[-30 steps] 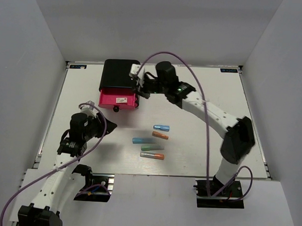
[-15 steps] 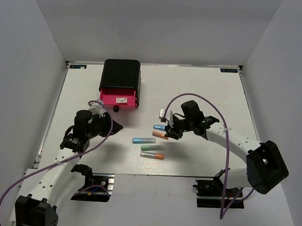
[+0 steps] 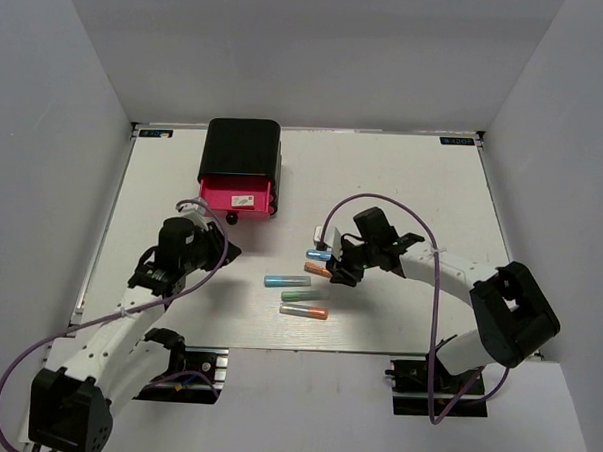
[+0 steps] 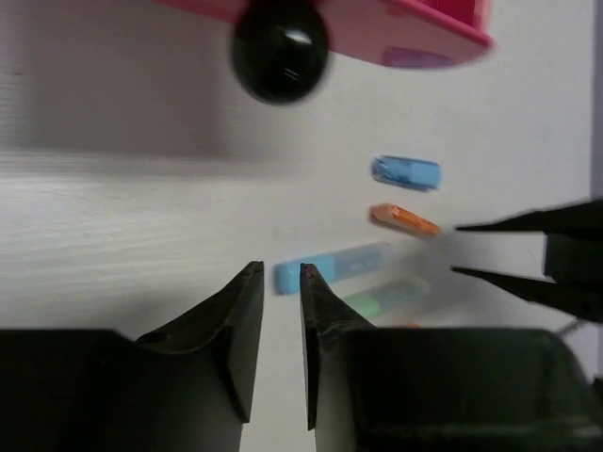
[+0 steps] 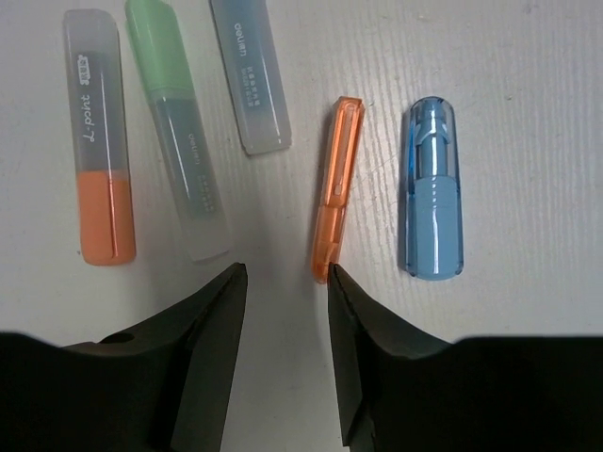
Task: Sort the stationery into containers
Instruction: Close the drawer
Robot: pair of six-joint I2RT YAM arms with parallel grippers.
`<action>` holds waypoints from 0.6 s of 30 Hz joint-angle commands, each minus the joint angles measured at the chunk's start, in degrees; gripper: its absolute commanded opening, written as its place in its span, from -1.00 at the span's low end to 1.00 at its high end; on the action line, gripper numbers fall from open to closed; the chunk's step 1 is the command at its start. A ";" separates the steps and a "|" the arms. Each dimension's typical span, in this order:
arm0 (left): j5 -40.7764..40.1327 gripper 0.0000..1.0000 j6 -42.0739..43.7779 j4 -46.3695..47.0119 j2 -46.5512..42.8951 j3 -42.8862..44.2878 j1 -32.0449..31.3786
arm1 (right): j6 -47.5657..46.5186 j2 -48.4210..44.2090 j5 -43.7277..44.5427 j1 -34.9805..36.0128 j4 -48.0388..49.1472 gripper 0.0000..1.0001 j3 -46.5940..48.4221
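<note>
The black box [image 3: 241, 151] stands at the back left with its pink drawer [image 3: 213, 196] pulled out; a small white block [image 3: 244, 198] lies in it. The knob [image 4: 280, 55] shows in the left wrist view. Five sticks lie mid-table: blue [image 5: 433, 188], orange [image 5: 337, 188], light blue [image 5: 250, 75], green [image 5: 179, 132], grey with orange tip [image 5: 97, 141]. My right gripper [image 5: 287, 278] is open and empty just short of the orange stick's near end. My left gripper [image 4: 281, 273] is empty, its jaws a narrow gap apart, between the box and the light blue stick [image 4: 332, 266].
White walls close in the table [image 3: 433, 192] on three sides. The right arm's purple cable [image 3: 363, 201] loops above the sticks. The right gripper's fingertips [image 4: 528, 250] show at the right of the left wrist view.
My right arm has swung from the drawer box down to the sticks and settled by the orange one. My left arm has edged forward and right. The sticks have not moved.
</note>
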 commanded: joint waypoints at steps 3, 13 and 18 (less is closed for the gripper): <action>-11.88 -0.42 -3.59 5.10 7.78 3.73 -0.16 | -0.84 -0.40 0.65 -0.23 2.17 -0.08 2.97; -14.96 -0.49 -8.78 12.49 16.57 7.34 -0.16 | -1.19 -3.21 1.18 -0.23 2.70 -0.08 0.07; -17.34 -0.49 -12.55 13.73 18.51 10.32 -0.16 | -1.28 -3.74 1.18 -0.32 2.52 -0.08 -0.72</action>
